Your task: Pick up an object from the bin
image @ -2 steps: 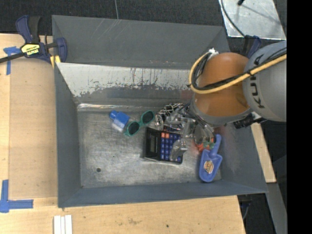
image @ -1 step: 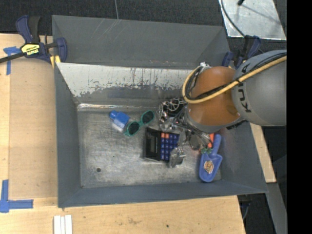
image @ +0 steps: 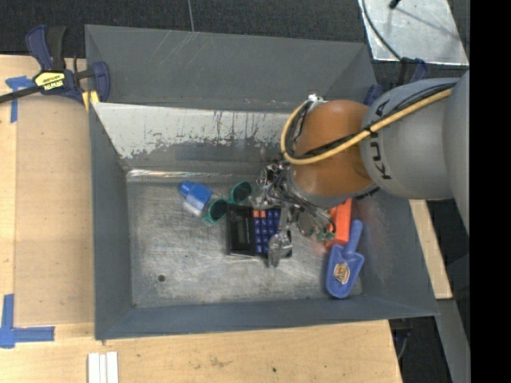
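My gripper reaches down into the middle of the bin, its metal fingertips low over the right edge of a black calculator with blue and red keys. The calculator lies flat on the bin floor. Whether anything sits between the fingers is hidden by the gripper body. Just left of the calculator lie a teal ring-shaped piece and a small blue cap-like object. To the right of the gripper are an orange stick and a blue scoop-shaped tool.
The arm with its orange dome cover and yellow cable comes in from the right, over the bin's back right part. The bin's sloped walls rise close behind the gripper and to its right.
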{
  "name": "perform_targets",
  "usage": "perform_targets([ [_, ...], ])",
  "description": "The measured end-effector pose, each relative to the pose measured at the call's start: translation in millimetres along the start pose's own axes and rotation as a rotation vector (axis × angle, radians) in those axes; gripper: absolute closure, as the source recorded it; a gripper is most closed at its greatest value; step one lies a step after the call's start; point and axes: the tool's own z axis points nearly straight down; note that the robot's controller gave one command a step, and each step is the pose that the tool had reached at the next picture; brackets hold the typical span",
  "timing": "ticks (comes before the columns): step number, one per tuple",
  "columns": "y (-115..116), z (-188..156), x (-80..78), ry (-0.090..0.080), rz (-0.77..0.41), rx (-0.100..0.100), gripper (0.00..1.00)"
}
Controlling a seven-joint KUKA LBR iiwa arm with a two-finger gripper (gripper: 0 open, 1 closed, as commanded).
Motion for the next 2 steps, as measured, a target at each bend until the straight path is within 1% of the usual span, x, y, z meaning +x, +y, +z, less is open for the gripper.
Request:
perform_targets([
  [1,-2,-1,16.3,-0.015,0.015,-0.004,0.00],
  [2,-1,-2,-1.8,0.000,0.002,-0.004,1.00],
])
